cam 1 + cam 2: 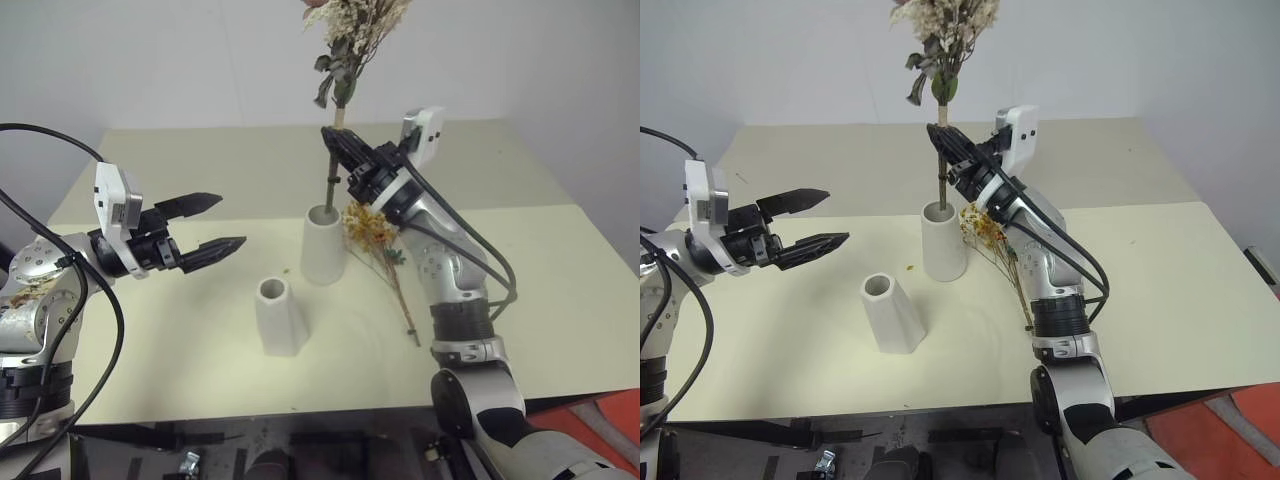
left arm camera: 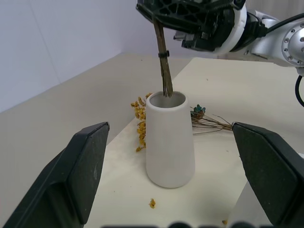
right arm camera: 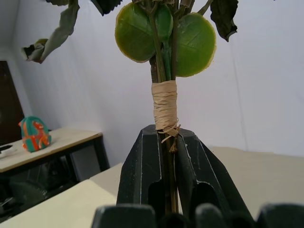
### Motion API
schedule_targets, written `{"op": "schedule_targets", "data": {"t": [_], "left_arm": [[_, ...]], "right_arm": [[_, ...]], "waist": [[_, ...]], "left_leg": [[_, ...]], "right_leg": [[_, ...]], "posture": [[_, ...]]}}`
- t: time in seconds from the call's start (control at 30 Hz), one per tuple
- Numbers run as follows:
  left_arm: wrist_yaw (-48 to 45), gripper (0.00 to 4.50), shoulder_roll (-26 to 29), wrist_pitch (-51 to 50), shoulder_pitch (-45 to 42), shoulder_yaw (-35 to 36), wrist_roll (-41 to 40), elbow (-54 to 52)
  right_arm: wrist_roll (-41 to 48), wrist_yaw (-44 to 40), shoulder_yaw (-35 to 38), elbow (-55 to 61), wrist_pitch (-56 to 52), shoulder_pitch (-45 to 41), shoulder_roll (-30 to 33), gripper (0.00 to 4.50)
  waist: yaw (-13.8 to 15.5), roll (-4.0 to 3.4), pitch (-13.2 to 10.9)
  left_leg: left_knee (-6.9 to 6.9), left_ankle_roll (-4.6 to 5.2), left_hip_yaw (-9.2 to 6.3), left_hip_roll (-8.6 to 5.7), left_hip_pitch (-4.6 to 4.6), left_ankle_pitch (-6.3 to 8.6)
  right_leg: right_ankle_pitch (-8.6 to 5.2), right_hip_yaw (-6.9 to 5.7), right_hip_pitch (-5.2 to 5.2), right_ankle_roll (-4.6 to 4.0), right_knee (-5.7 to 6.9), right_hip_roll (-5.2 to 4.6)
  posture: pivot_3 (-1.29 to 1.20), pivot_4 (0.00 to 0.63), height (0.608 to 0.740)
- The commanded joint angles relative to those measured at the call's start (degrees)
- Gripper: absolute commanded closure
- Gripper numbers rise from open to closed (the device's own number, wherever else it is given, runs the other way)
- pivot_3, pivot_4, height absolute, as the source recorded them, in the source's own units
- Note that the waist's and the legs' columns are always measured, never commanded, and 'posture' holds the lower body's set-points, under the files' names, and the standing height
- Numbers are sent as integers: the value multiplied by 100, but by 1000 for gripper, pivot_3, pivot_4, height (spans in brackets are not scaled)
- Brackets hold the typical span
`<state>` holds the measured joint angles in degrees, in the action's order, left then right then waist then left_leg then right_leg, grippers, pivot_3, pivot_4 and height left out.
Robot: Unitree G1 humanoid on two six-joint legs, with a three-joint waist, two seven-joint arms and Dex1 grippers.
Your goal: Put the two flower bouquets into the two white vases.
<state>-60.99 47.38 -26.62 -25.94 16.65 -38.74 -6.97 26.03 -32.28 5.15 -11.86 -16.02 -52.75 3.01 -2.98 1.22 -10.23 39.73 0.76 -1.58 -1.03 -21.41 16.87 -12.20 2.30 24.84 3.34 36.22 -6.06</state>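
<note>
One bouquet is basically going in rn. The right gripper point(image 1: 338, 143) is pinched tight on the cream-white bouquet point(image 1: 352, 35) just under its paper wrap, stems upright w/ the tips already inside the mouth of the tall tapered vase point(image 1: 323, 245). Left gripper point(image 1: 213, 224) hovers off to the side, jaws wide, holding nothing. The yellow-orange bouquet point(image 1: 372, 230) lies flat on the table point(image 1: 560, 270) right beside that vase, and the short narrow-neck vase point(image 1: 277, 315) is empty. Next prob lower, let go, then grab the yellow one; that narrow neck needs careful aim.
</note>
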Motion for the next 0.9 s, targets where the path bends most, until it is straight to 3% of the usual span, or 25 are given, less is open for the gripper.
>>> {"op": "schedule_targets", "data": {"t": [0.03, 0.63, 0.9], "left_arm": [[38, 0, 78, -46, 18, 204, -139, -200], [75, 0, 142, -84, 75, 245, -204, -271], [54, 0, 131, -59, 10, 199, -187, -212]], "right_arm": [[-74, -64, -83, 73, 357, 29, -62, 4335], [-740, -225, -643, -184, 1380, 784, -271, 4335], [-801, -181, -652, -110, 1497, 852, -239, 1808]], "waist": [[-16, 0, 0], [-106, 1, 0], [-105, 1, 0]], "left_leg": [[0, -1, 0, 0, -5, -1], [2, -18, -2, -2, -32, -10], [2, -19, -3, -2, -31, -11]], "right_leg": [[0, 0, 6, 0, 1, 0], [1, 2, 37, -1, 35, -1], [1, 3, 38, -1, 38, -1]], "posture": [[0, 150, 740], [0, 150, 740], [0, 150, 740]]}}
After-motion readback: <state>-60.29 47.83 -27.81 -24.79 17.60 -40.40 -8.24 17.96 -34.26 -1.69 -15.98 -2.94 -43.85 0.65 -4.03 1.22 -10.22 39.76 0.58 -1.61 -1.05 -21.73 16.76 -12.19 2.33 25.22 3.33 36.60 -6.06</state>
